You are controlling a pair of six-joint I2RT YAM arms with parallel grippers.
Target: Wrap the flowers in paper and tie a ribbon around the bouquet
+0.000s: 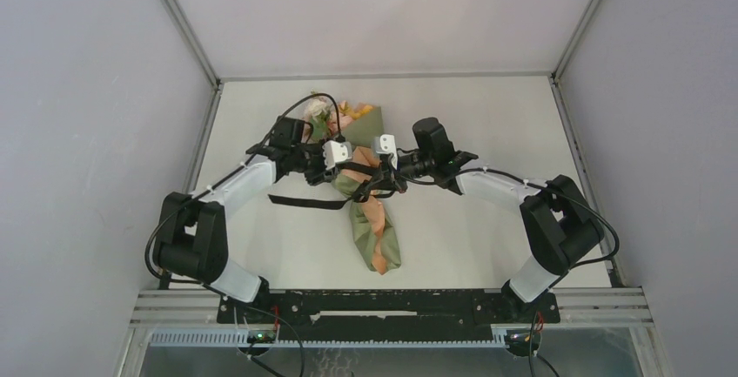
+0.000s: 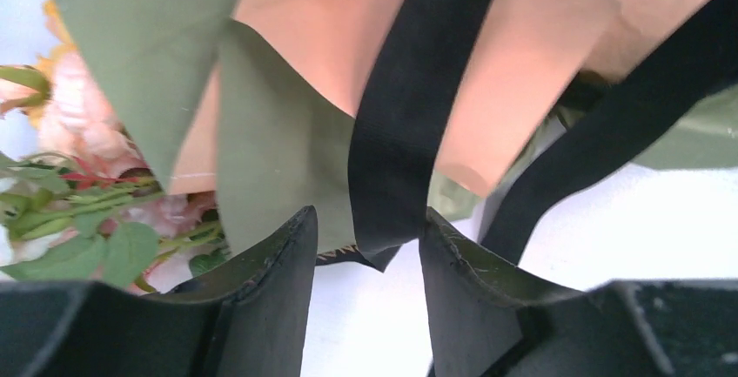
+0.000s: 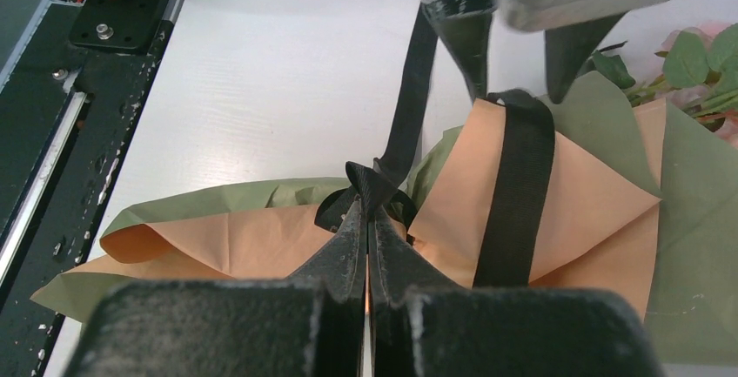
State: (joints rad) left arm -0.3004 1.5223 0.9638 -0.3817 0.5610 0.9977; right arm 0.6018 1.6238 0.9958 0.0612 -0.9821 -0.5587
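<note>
No lettering, label, brand or number can be read in any of the three views. The paper (image 3: 566, 177), the ribbon (image 3: 518, 203) and the table (image 3: 261, 63) show nothing legible.

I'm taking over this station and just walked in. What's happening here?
The robot is tying a black ribbon around a paper-wrapped bouquet lying on the table. The right gripper is shut on a bunched part of the ribbon. The left gripper is closing with a ribbon strand between its fingers. One loose end trails across the table.
</note>
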